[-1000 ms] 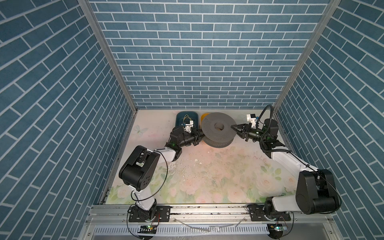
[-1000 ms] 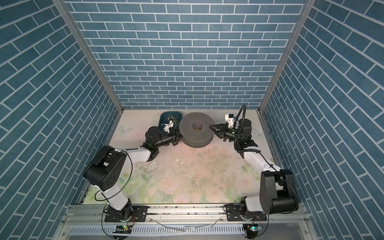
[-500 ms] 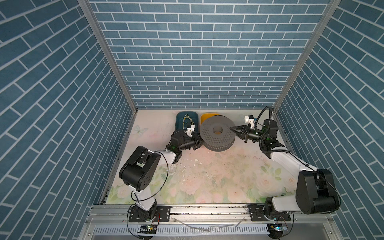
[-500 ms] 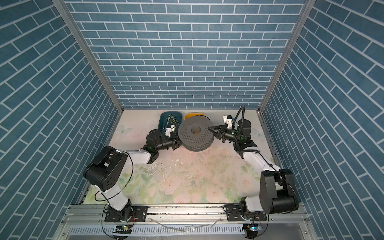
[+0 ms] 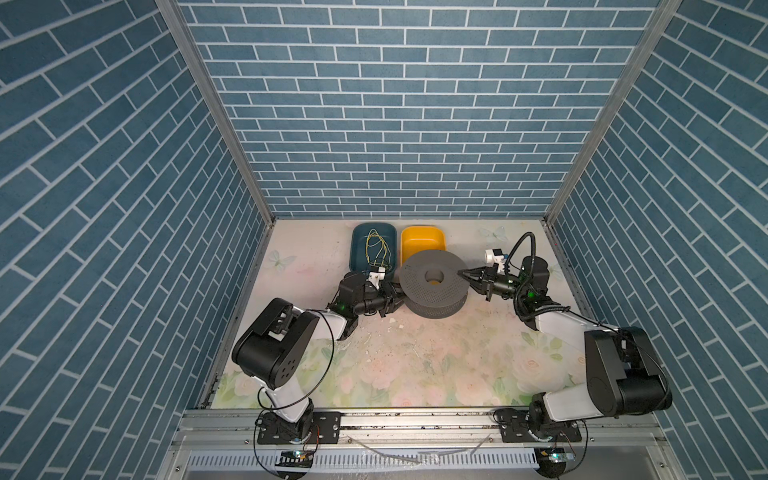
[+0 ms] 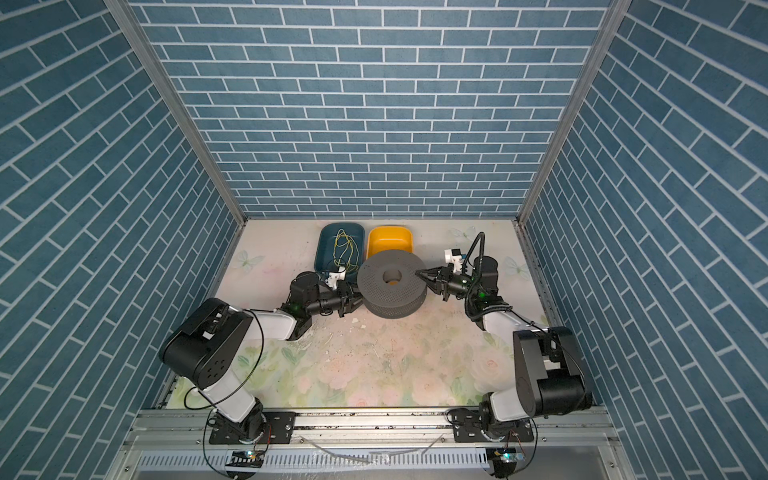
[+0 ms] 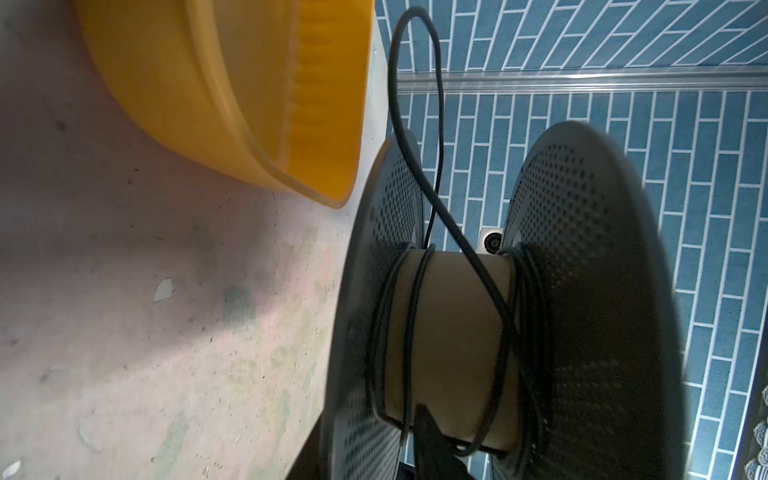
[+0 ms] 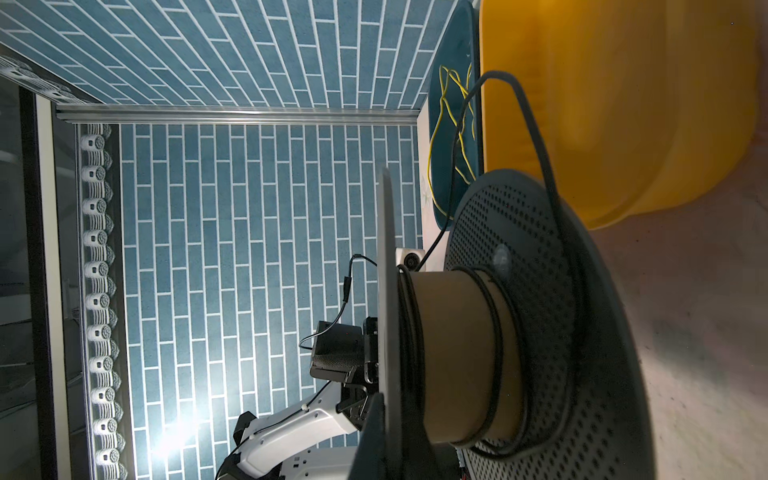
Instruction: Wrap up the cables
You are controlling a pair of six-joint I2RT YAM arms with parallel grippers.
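A grey perforated spool (image 5: pixel 419 286) (image 6: pixel 378 286) lies hole up in front of the trays. The black cable (image 7: pixel 415 316) (image 8: pixel 494 332) runs in several loose turns round its brown core, and one slack loop sticks out past the flanges toward the trays. My right gripper (image 5: pixel 460 273) (image 6: pixel 417 273) is shut on the upper flange's rim from the right. My left gripper (image 5: pixel 395 300) (image 6: pixel 353 303) stands open at the spool's left edge. One of its fingers (image 7: pixel 432 449) reaches between the flanges next to the cable turns, holding nothing.
A blue tray (image 5: pixel 361 232) with a thin yellow-green wire (image 5: pixel 376 249) and a yellow tray (image 5: pixel 422 243) stand just behind the spool, by the back wall. Brick walls close in left, right and back. Small white chips dot the floral table (image 5: pixel 415 365).
The left gripper has opened and come down and toward the front. The spool, held by the right gripper, has shifted toward the front, uncovering the yellow tray.
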